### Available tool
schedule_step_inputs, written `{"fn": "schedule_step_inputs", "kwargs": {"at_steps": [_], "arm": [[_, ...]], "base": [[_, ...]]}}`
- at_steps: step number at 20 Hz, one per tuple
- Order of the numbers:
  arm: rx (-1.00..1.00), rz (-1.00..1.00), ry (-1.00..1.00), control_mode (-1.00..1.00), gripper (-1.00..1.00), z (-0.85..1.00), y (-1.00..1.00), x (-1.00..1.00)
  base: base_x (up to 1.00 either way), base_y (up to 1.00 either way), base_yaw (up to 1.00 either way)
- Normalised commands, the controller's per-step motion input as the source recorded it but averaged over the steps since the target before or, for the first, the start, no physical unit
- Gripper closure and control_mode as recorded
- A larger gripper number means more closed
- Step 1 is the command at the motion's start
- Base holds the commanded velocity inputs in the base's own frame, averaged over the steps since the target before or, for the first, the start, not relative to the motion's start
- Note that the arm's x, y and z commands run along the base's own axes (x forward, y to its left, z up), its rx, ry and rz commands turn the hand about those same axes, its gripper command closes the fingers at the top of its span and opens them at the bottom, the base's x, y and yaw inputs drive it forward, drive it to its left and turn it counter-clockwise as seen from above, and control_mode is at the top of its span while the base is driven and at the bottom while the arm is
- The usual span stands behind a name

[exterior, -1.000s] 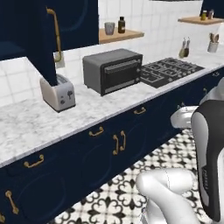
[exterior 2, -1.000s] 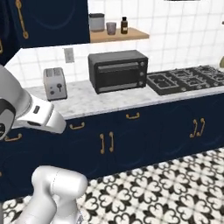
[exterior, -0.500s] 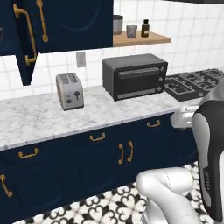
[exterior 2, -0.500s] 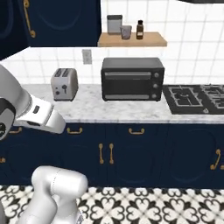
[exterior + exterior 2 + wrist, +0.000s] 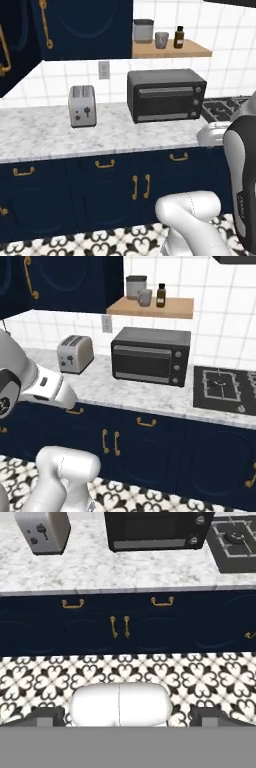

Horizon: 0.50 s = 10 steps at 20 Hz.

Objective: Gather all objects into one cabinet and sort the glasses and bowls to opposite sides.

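Currently the robot faces a marble counter [image 5: 40,135] that carries a silver toaster [image 5: 82,105] and a black toaster oven [image 5: 166,95], side by side but apart. Above the oven a wooden shelf [image 5: 172,50] holds a grey lidded canister [image 5: 143,30], a grey-beige cup [image 5: 161,39] and a brown bottle [image 5: 179,37] in a row; the cup stands between the other two, so reaching it will likely mean working around them. Left of the shelf hangs the dark navy wall cabinet [image 5: 85,27], one door with a brass handle [image 5: 45,25] appearing open. Neither red cups nor bowl can be made out.

From the hand camera, the gripper [image 5: 120,719] points down at the patterned floor [image 5: 50,677], its two dark fingertips [image 5: 42,718] spread wide, holding and touching nothing. The arm seems tucked for travel.
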Motion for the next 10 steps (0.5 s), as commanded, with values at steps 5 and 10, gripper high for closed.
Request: {"fn": "schedule_step_inputs", "kwargs": {"at_steps": [5, 10], "arm": [[0.00, 0.00, 0.00, 1.00, -1.00, 0.00, 0.00, 0.00], [0.00, 0.00, 0.00, 1.00, -1.00, 0.00, 0.00, 0.00]], "base": [[0.69, -0.31, 0.07], [0.62, -0.45, -0.01]]}}
